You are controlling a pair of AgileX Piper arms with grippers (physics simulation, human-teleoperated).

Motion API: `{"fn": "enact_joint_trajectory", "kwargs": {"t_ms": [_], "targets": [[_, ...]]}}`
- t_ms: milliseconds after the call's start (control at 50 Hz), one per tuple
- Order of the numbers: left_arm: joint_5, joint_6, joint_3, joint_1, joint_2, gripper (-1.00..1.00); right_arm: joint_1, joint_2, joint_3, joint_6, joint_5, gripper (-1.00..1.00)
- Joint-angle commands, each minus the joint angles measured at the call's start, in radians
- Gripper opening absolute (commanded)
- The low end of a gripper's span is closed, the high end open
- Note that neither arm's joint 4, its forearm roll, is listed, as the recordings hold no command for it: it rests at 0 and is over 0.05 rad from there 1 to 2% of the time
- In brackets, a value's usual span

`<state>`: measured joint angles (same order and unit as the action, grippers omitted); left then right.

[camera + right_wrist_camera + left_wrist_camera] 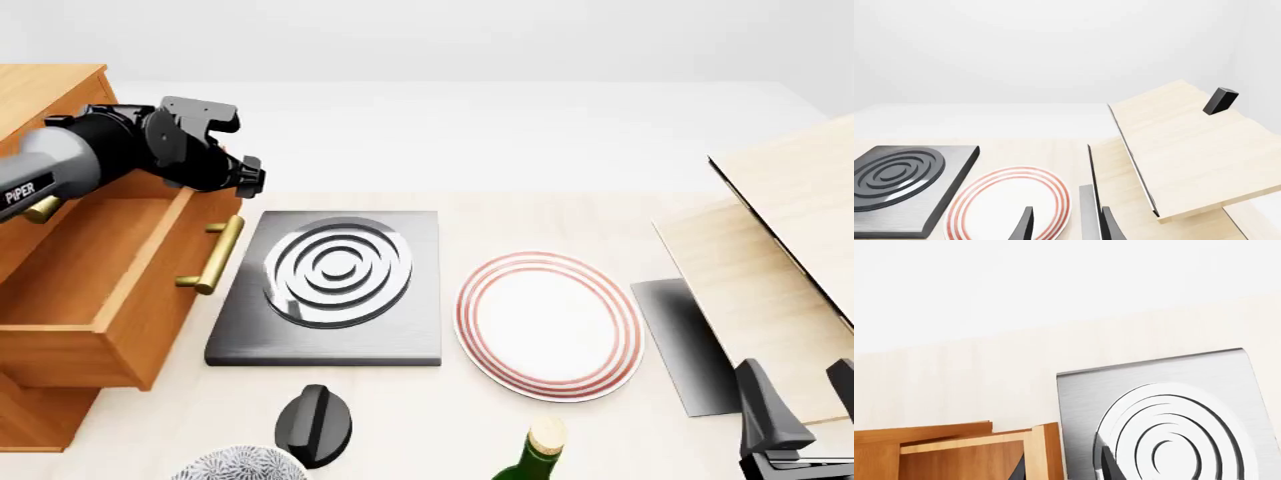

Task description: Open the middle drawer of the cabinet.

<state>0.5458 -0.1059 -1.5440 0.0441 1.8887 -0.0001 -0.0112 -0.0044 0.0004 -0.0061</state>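
Mid drawer pulled out — left arm above it.
The middle drawer [107,290] juts from the cabinet [47,95] at table's 9 o'clock, brass handle [211,255] free; left gripper [234,150] jaw state can't tell; right gripper [801,410] fingers apart, approx 4 o'clock.

Cabinet: my tall orange-brown wooden cabinet [47,100] stands far left.
Burner: my square metal burner plate [327,290] lies right of it.
Plate: my round red-rimmed white plate [549,325] lies right of that.

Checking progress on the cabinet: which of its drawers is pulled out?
The middle drawer: it juts from the cabinet, its box open from above, brass handle beside the hob. The others barely show.
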Motion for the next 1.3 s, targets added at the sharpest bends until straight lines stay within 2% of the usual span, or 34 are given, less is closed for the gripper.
{"fn": "enact_joint_trajectory", "kwargs": {"t_ms": [20, 480, 580, 780, 1080, 1160, 1300], "targets": [[0.006, 0.009, 0.060, 0.073, 0.026, 1.00, 0.000, 0.000, 0.000, 0.000, 0.000, 1.00], [0.040, -0.004, -0.001, 0.124, 0.078, 1.00, 0.000, 0.000, 0.000, 0.000, 0.000, 1.00], [0.099, -0.020, -0.080, 0.165, 0.114, 1.00, 0.000, 0.000, 0.000, 0.000, 0.000, 1.00], [0.152, -0.029, -0.157, 0.221, 0.138, 1.00, 0.000, 0.000, 0.000, 0.000, 0.000, 1.00], [0.180, 0.006, -0.211, 0.316, 0.153, 1.00, 0.000, 0.000, 0.000, 0.000, 0.000, 1.00], [0.191, 0.033, -0.238, 0.347, 0.160, 1.00, 0.000, 0.000, 0.000, 0.000, 0.000, 1.00], [0.189, 0.024, -0.226, 0.345, 0.141, 1.00, 0.000, 0.000, 0.000, 0.000, 0.000, 1.00]]}}
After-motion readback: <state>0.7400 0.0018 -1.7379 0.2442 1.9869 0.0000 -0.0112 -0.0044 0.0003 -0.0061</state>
